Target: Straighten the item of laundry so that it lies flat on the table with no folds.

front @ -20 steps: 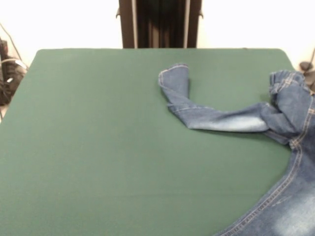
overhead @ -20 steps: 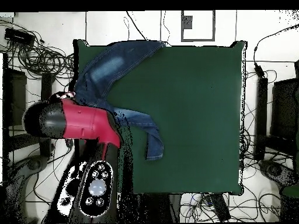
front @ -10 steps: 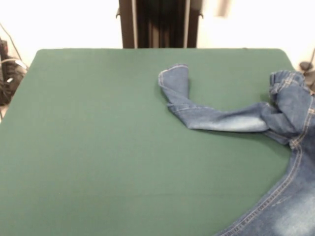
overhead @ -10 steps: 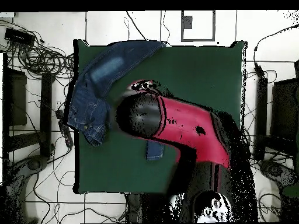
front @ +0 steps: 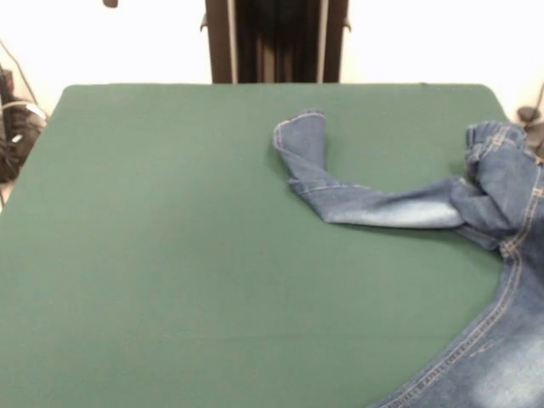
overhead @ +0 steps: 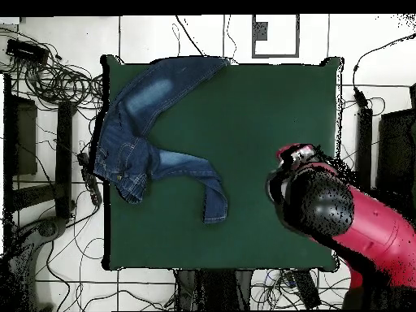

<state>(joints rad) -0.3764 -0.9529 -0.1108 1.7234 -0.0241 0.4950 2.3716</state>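
One pair of blue jeans (front: 501, 340) lies on the green counter (front: 170, 255), bunched toward the right side in the front view. Nearest the camera, one broad leg runs off the bottom right corner of that picture, its stitched seam curving up toward the waist. Farther back, the waist is crumpled in a heap at the counter's right edge, and the other leg stretches leftward from it, flattened but twisted, then bends away from the camera and ends in a cuff near the middle of the far half. The left half of the counter is bare cloth. In the overhead view the jeans (overhead: 138, 146) sit along the left side of the counter (overhead: 268, 106), one leg reaching the top edge and the other bent down toward the middle. The red and black arm (overhead: 341, 219) hangs over the counter's lower right part, well apart from the jeans. Whether the pincer is open or closed cannot be told, as the arm's bulk hides it.
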